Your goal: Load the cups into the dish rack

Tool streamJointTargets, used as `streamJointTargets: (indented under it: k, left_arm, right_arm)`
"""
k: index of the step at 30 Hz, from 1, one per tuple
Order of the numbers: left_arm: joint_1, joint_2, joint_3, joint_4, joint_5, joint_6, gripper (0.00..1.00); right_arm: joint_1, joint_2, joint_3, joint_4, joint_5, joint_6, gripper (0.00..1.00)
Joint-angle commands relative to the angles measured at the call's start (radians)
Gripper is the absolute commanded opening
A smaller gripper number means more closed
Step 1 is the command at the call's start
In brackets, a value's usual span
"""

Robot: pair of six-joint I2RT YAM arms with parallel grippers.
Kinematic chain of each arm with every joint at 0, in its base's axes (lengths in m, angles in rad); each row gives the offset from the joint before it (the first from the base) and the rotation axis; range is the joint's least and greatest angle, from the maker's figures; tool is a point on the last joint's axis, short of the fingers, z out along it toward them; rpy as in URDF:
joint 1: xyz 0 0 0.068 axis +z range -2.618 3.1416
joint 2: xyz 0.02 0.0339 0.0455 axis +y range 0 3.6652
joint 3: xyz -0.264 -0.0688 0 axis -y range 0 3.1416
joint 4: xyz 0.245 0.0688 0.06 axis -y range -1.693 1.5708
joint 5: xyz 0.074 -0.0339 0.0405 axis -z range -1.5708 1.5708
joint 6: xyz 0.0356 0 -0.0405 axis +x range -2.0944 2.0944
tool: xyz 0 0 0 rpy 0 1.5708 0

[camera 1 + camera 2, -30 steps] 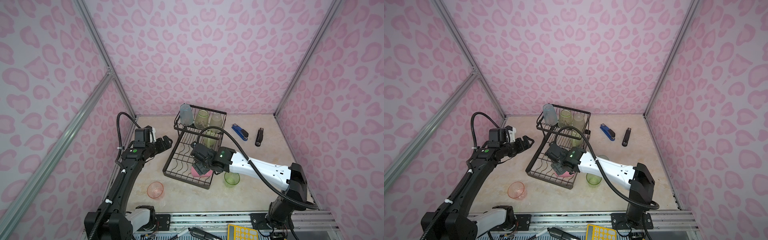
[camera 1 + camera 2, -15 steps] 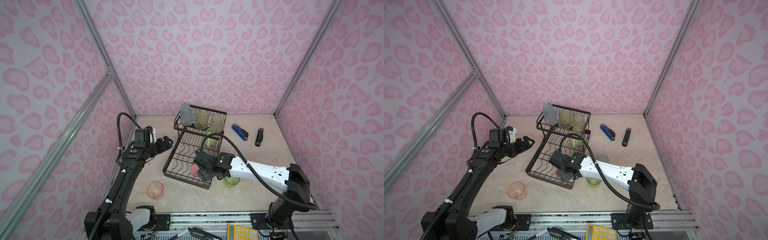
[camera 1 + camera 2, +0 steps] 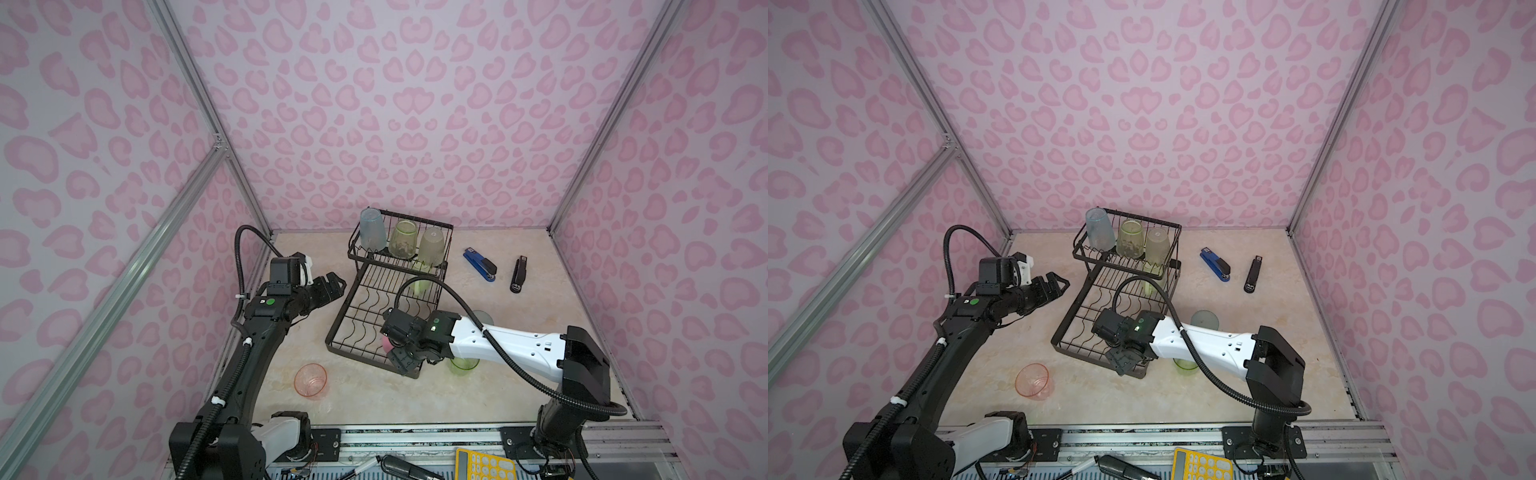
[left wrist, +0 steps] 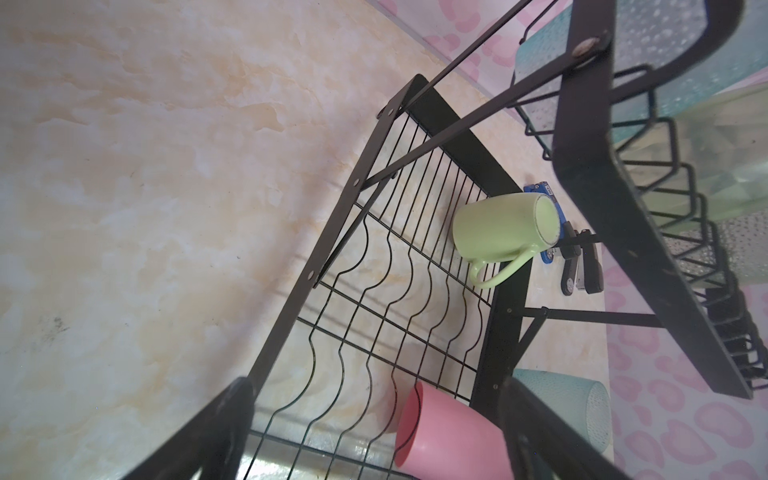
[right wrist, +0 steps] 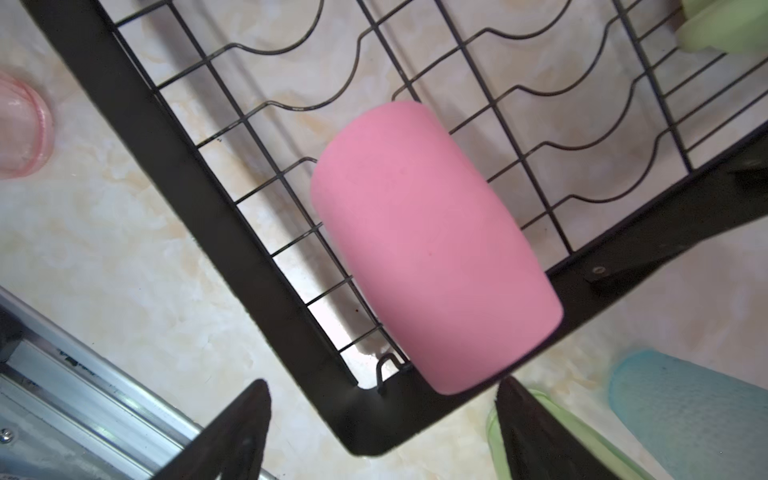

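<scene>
Our right gripper (image 3: 403, 361) hangs open over the near corner of the dish rack (image 3: 365, 316) — the solid pink cup (image 5: 432, 249) lies there sideways, long axis roughly toward its jaws; the left gripper (image 3: 334, 284), also open, sits farther.

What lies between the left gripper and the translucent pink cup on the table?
Nothing but bare tabletop: both top views show no object between the open left gripper and the translucent pink cup.
</scene>
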Motion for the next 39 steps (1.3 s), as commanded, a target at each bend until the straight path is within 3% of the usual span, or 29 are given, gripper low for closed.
streamJointTargets:
  k: [1,27,39]
  left_arm:
    - [0.000,0.003,-0.004,0.032,0.007,-0.004,0.94]
    - [0.001,-0.003,-0.005,0.032,0.007,-0.004,0.94]
    - [0.001,0.004,-0.003,0.033,0.011,-0.005,0.94]
  right_arm:
    - [0.007,0.016,0.014,0.022,-0.016,0.015,0.84]
    - [0.023,0.216,0.282,0.050,0.014,-0.035,0.82]
    - [0.024,0.098,0.187,0.120,0.115,-0.015,0.81]
